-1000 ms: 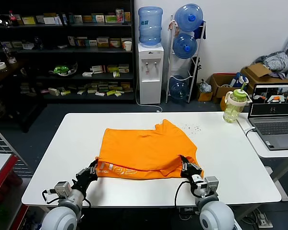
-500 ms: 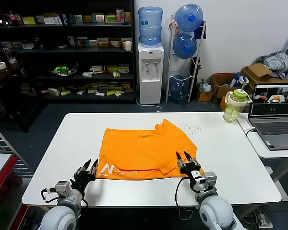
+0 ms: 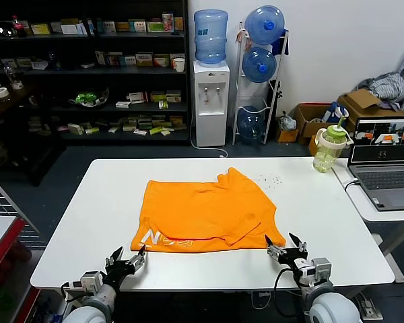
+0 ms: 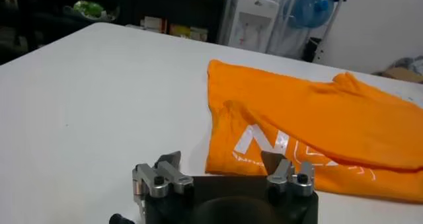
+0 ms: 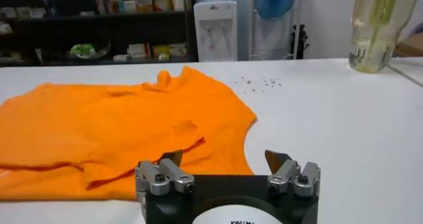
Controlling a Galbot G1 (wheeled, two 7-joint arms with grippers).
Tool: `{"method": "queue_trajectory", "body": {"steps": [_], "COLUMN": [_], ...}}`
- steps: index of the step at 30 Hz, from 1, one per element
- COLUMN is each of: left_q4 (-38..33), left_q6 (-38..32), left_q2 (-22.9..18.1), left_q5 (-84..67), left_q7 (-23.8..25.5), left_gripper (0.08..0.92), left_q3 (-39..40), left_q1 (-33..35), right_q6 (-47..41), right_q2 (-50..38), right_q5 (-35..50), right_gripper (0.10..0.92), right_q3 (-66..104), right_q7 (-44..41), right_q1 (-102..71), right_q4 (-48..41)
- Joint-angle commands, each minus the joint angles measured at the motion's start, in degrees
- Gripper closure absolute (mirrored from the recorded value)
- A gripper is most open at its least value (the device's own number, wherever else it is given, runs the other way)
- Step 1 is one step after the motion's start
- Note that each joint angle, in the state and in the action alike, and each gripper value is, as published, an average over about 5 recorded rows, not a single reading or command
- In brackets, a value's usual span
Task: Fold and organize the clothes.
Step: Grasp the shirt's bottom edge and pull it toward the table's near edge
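Observation:
The clothes, one orange T-shirt (image 3: 205, 215), lie partly folded in the middle of the white table (image 3: 337, 222), with the front hem turned up so the white lettering (image 3: 163, 237) faces up. My left gripper (image 3: 129, 256) hovers open just off the shirt's front left corner, near the table's front edge. My right gripper (image 3: 283, 243) stands open just off the front right corner. In the left wrist view the shirt (image 4: 317, 126) lies just beyond the empty left gripper (image 4: 223, 159). In the right wrist view the shirt (image 5: 119, 126) lies ahead of the empty right gripper (image 5: 224, 157).
A green-lidded drink bottle (image 3: 328, 149) stands at the table's far right corner. A laptop (image 3: 385, 168) sits on a side table to the right. Small dark specks (image 3: 269, 179) lie behind the shirt. Shelves and a water dispenser (image 3: 210, 101) stand beyond the table.
Both grippers, shut on the shirt's front edge a few seconds ago, have opened, let go and drawn back toward the table's front edge. The hem now lies flat with the lettering showing.

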Motion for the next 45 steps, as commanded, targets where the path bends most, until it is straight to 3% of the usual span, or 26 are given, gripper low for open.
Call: {"method": "queue_trajectory", "body": {"steps": [1,14,20,40,45], "left_q4": [2.30,1.18,1.83,1.68,-1.20], "left_q6": [0.34,0.78,0.96,1.17,1.25], "left_q2": [-0.37,0.33,-0.10,-0.03,0.98], "left_q5": [-0.04,-0.69,-0.41,-0.27,-1.37], "left_q7": [1.30,0.52,0.31,0.49,-0.45], "left_gripper": [0.178,0.177,0.207,0.779,0.893], "left_q3": [0.03,0.28,1.08,1.72,1.02], "left_q1": [-2.51,-4.09,-3.99,-3.34,-2.09], "right_q6": [-1.38,-2.59,-3.26,-3.28,-3.07], "right_q2": [-0.59,0.10,0.28,-0.11,-1.58], "right_q5": [1.21,1.42,2.12,3.59,6.34], "right_gripper": [0.203,0.203,0.307,0.855,0.901], "right_q3": [0.75,-1.51,-1.93,-1.36,0.38], "right_q7": [-1.13,-1.02,-0.74,1.03,2.52], "right_q1": [-0.11,1.46,1.88,0.90,-0.77], "right_q4": [-0.59,-1.87,-2.33,-0.43,2.89]}}
